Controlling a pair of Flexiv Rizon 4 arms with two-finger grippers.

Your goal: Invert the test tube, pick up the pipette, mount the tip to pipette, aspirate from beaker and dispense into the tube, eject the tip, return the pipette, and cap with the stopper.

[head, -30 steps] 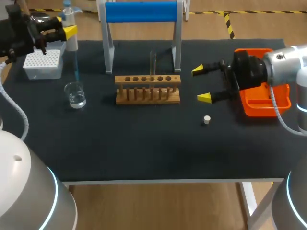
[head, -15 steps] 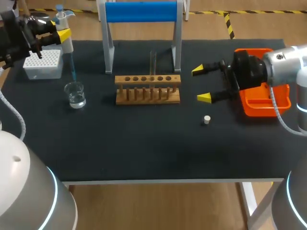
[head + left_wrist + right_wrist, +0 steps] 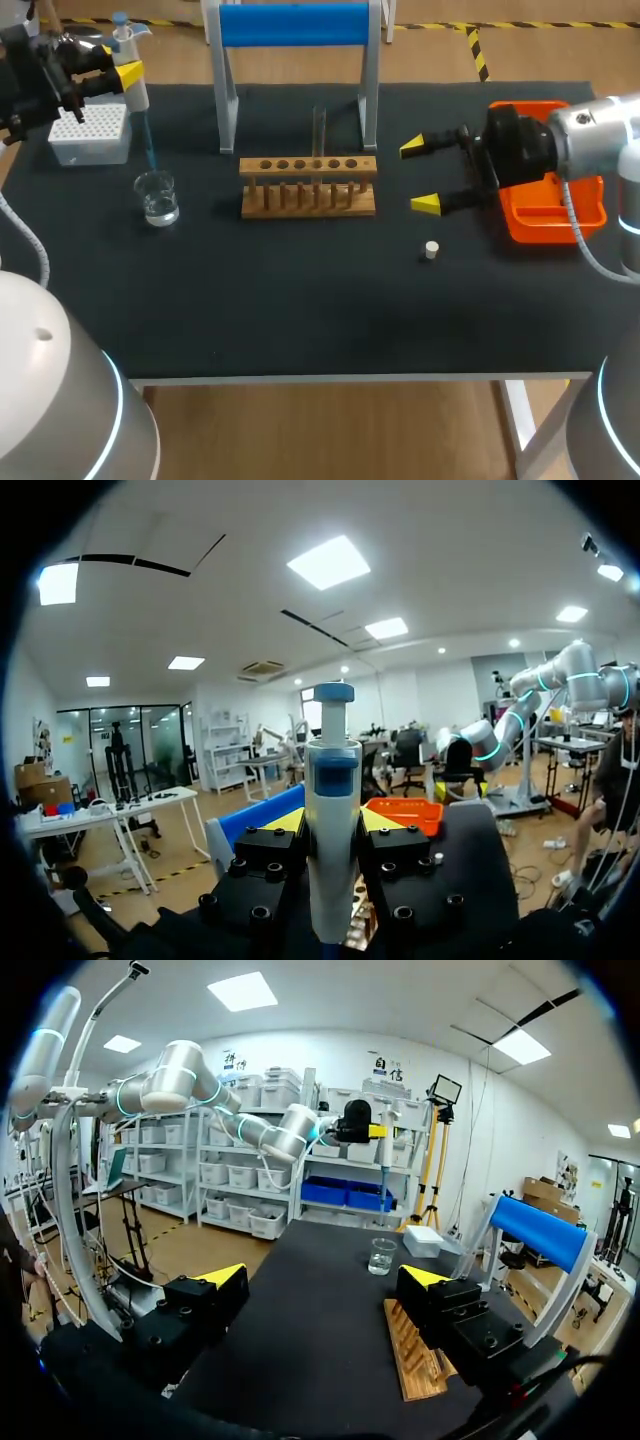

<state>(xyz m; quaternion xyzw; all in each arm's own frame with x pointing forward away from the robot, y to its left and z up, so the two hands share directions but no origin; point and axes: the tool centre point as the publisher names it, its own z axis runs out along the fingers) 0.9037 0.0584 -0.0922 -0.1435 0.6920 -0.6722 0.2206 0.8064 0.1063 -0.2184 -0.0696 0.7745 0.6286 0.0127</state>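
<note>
My left gripper [image 3: 122, 72] is at the table's far left, shut on the white pipette [image 3: 130, 60]; its blue tip [image 3: 148, 145] slants down and ends just above the glass beaker [image 3: 157, 197]. In the left wrist view the pipette [image 3: 332, 880] stands upright between the yellow-tipped fingers. A clear test tube [image 3: 319, 130] stands in the wooden rack [image 3: 308, 187]. The white stopper [image 3: 431, 250] lies on the mat, in front of my right gripper [image 3: 422, 176], which hangs open and empty right of the rack. In the right wrist view the rack [image 3: 412, 1360] is beside the gripper [image 3: 325, 1280] and the beaker [image 3: 382, 1256] is far ahead.
A white tip box [image 3: 90, 132] sits at the far left, under the left gripper. A blue-barred stand [image 3: 295, 25] rises behind the rack. An orange tray [image 3: 560, 215] lies at the right edge, under my right arm. Open black mat stretches along the front.
The left gripper has carried the pipette left and back, and the blue tip has shifted from over the beaker's middle to its far-left rim. The right arm has not moved.
</note>
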